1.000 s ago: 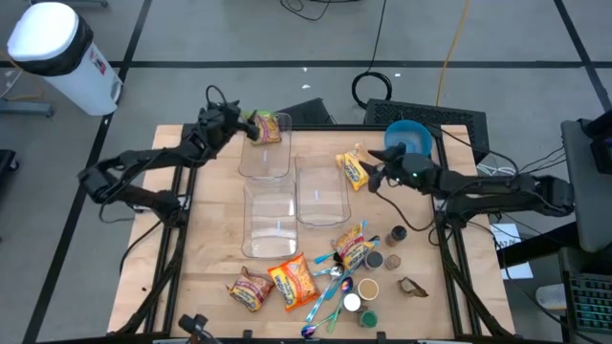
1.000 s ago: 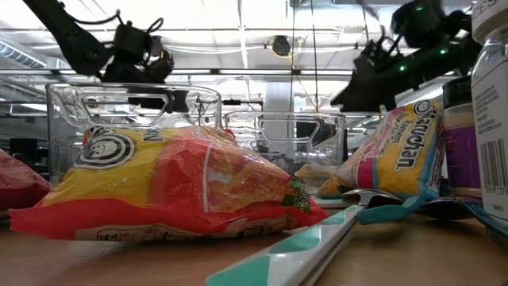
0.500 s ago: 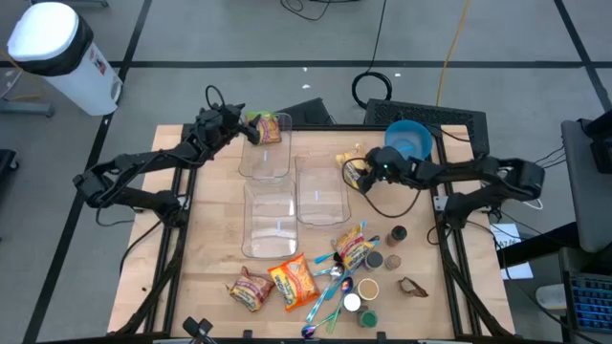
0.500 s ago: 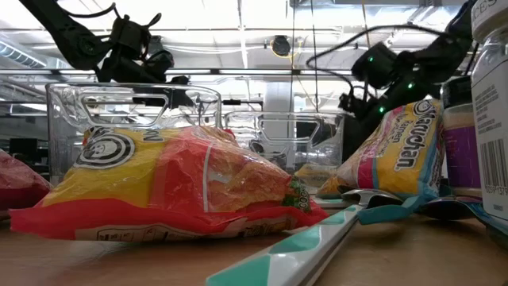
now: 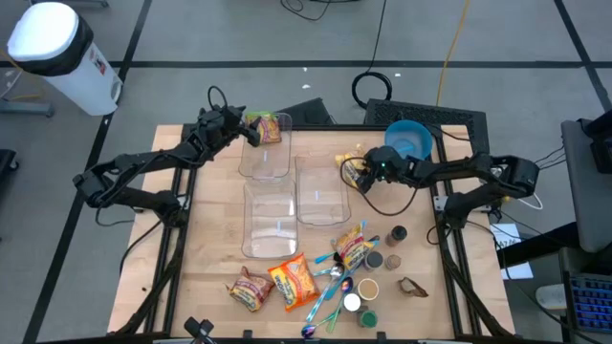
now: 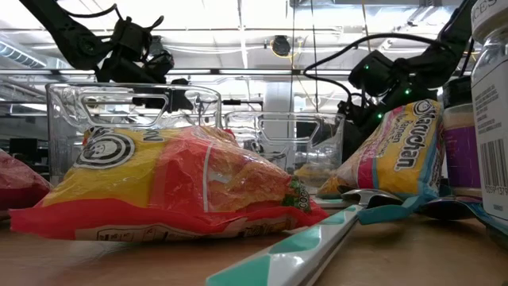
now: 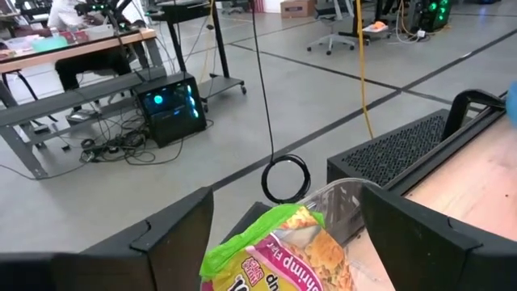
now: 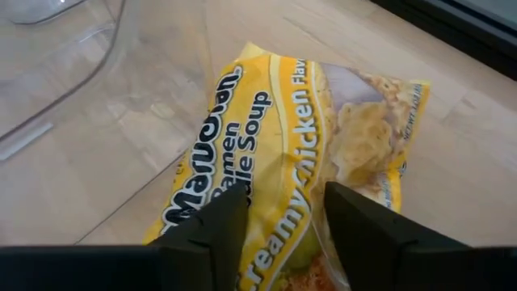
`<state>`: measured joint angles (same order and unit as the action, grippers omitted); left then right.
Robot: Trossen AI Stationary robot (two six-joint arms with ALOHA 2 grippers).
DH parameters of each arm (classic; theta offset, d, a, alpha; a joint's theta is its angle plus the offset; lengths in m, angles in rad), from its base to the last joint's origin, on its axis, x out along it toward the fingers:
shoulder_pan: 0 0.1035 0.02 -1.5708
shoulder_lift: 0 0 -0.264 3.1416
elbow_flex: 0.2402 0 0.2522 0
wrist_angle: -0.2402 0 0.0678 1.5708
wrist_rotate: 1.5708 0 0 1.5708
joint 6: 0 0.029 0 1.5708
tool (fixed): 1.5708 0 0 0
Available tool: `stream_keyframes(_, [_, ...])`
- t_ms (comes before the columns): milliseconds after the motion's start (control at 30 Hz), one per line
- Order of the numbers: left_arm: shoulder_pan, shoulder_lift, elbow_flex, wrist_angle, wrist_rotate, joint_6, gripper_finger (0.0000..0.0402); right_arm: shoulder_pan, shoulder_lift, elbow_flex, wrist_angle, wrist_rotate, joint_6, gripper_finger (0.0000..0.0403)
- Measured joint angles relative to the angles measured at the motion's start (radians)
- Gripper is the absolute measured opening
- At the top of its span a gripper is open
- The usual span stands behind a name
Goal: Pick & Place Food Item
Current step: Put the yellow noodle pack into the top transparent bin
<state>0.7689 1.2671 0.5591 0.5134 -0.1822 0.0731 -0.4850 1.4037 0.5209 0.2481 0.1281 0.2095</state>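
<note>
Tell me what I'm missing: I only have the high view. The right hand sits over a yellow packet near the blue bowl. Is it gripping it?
Observer: The right wrist view shows the right hand with both fingers pressed onto the yellow ramen packet, which lies flat on the table; not lifted.
Operator: Can you read its label?
Observer: Maruchan Ramen Noodle Soup, creamy chicken flavor.
Operator: And the left hand's packet?
Observer: The left wrist view shows a shrimp-flavor packet with a green end between the left hand's wide-set fingers, at the clear container's rim.
</note>
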Motion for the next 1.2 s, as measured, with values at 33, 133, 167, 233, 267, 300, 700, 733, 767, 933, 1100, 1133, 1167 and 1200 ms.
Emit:
stream_keyframes(33, [0.000,0.000,0.000,-0.001,0.000,0.000,0.0311,0.000,0.000,0.000,0.000,0.000,-0.007,0.0135])
stream_keyframes(133, [0.000,0.000,0.000,-0.004,0.000,0.000,0.0311,0.000,0.000,0.000,0.002,-0.001,-0.014,0.0103])
stream_keyframes(167, [0.000,0.000,0.000,-0.004,0.000,-0.001,0.0312,0.000,0.000,0.000,0.002,-0.001,-0.017,0.0093])
stream_keyframes(233, [0.000,0.000,0.000,-0.008,0.000,-0.008,0.0314,0.000,-0.001,0.000,0.003,-0.001,-0.029,0.0073])
stream_keyframes(267, [0.000,0.000,0.000,-0.010,0.000,-0.014,0.0314,0.000,-0.006,0.000,0.002,-0.001,-0.039,0.0063])
stream_keyframes(300, [0.000,0.000,0.000,-0.008,-0.001,-0.025,0.0314,0.000,-0.015,-0.002,-0.001,-0.001,-0.047,0.0053])
stream_keyframes(700, [0.000,0.001,0.002,0.113,0.183,-0.241,0.0317,0.058,-0.289,-0.004,-0.008,0.152,-0.132,0.0001])
stream_keyframes(733, [-0.003,0.001,0.009,0.116,0.210,-0.276,0.0318,0.075,-0.309,-0.004,-0.007,0.195,-0.148,0.0001])
stream_keyframes(767, [-0.007,0.001,0.022,0.111,0.233,-0.312,0.0319,0.093,-0.328,-0.004,-0.004,0.237,-0.166,0.0001])
stream_keyframes(933, [-0.082,0.002,0.144,-0.060,0.313,-0.339,0.0314,0.192,-0.371,-0.004,0.059,0.370,-0.302,0.0001])
stream_keyframes(1100, [-0.211,0.040,0.285,-0.197,0.315,-0.268,0.0304,0.277,-0.344,-0.004,0.170,0.401,-0.447,0.0000])
stream_keyframes(1133, [-0.237,0.049,0.305,-0.199,0.316,-0.262,0.0303,0.291,-0.335,-0.004,0.192,0.401,-0.470,0.0000])
stream_keyframes(1167, [-0.261,0.058,0.323,-0.193,0.316,-0.257,0.0303,0.304,-0.324,-0.004,0.220,0.401,-0.489,0.0000])
stream_keyframes(1200, [-0.282,0.068,0.336,-0.188,0.316,-0.257,0.0303,0.315,-0.313,-0.004,0.248,0.401,-0.506,0.0000])
